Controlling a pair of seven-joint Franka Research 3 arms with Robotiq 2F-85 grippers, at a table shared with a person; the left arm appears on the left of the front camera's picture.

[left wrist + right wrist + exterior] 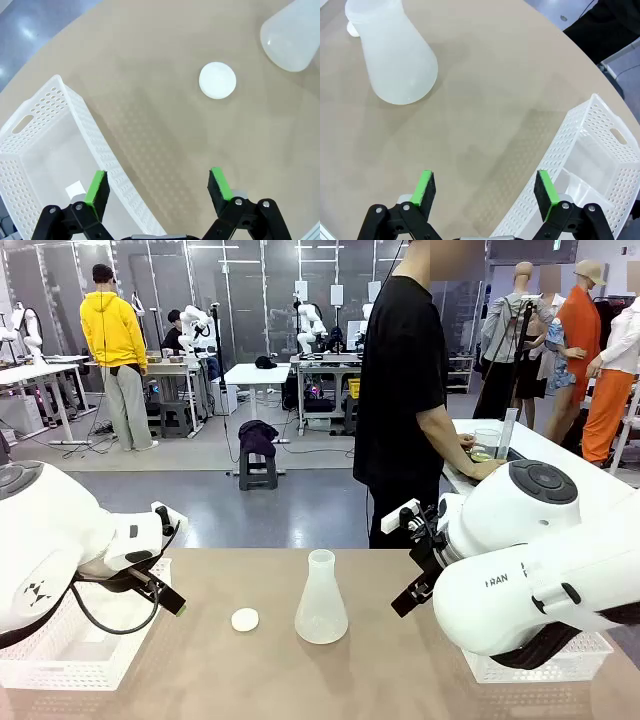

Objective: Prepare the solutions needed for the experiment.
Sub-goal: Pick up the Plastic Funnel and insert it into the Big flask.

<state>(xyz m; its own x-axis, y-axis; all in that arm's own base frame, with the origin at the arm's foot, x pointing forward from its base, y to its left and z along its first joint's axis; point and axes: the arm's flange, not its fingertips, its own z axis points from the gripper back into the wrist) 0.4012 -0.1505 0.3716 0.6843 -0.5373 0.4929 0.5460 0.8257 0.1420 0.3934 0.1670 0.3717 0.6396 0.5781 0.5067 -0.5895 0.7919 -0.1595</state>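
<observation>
Barely started, it seems: the flask (321, 600) stands apparently empty at centre frame on the tabletop (400, 670), left end effector (159, 187) and right end effector (487, 187) gape wide, holding nothing, and no solutions for the job can be made out.

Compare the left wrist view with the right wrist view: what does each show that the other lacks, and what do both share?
Left wrist view, not the right: the open left gripper, the left white basket and the white round cap in full. Right wrist view, not the left: the open right gripper and the right white basket with clear items inside. Both: the frosted conical flask standing on the tan table; a white edge behind it in the right wrist view may be that cap.
</observation>
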